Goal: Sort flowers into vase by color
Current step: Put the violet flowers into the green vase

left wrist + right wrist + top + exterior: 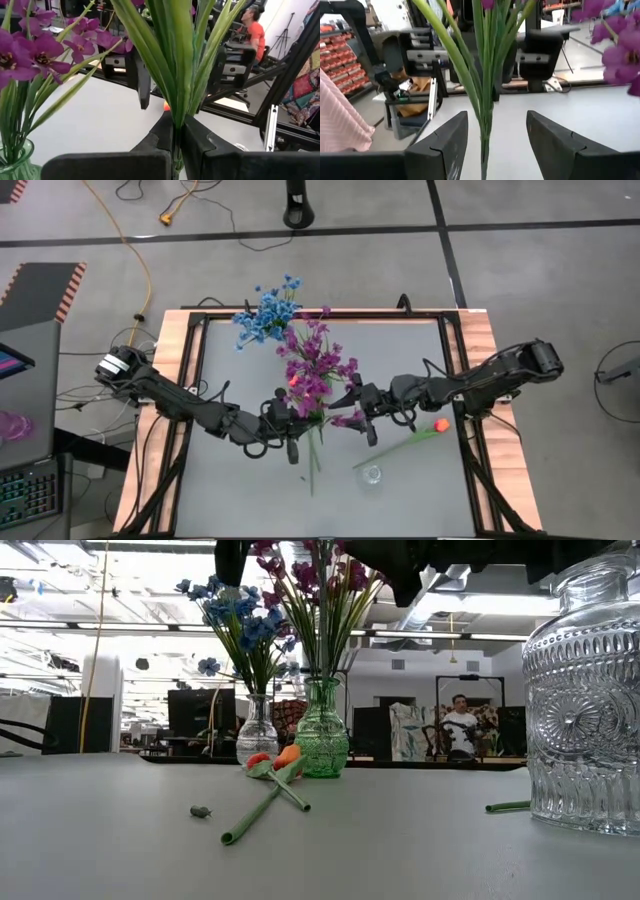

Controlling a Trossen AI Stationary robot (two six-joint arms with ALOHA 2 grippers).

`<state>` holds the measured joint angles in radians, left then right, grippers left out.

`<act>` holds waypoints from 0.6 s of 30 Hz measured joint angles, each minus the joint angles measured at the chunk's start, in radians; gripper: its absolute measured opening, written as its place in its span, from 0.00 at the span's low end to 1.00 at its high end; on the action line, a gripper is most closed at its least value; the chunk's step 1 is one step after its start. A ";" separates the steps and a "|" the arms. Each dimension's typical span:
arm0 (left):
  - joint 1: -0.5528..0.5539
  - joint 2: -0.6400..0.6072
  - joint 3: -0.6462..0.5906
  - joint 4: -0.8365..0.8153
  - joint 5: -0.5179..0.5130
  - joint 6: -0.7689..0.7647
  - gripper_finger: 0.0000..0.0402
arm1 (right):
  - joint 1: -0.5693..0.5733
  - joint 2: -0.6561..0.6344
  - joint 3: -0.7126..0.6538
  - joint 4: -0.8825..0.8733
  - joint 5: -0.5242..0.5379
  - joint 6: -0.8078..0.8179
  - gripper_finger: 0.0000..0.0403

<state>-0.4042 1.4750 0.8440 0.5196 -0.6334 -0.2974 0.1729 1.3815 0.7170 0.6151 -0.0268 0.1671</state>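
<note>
Clear glass vase [585,690] beside fallen tulip [283,762].

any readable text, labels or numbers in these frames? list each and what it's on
None can be read.
The green vase, small clear vase and big embossed glass jar show only pattern, no lettering.
The screen beside the table in the high view shows colour only.
The red stock on shelves in the right wrist view is too blurred to read.
The grippers carry no visible markings.
</note>
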 joint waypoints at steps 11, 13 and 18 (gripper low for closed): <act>0.000 0.000 0.000 -0.009 0.000 -0.015 0.00 | 0.087 -0.024 0.000 0.020 0.019 -0.026 0.56; 0.000 0.000 0.000 -0.006 0.000 -0.016 0.00 | 0.098 -0.024 0.000 0.035 0.064 -0.041 0.56; 0.000 0.000 0.000 -0.006 -0.001 -0.016 0.00 | 0.100 -0.024 0.000 0.053 0.196 -0.045 0.56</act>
<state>-0.4042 1.4750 0.8440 0.5138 -0.6344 -0.3138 0.2732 1.3575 0.7173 0.6683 0.1696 0.1223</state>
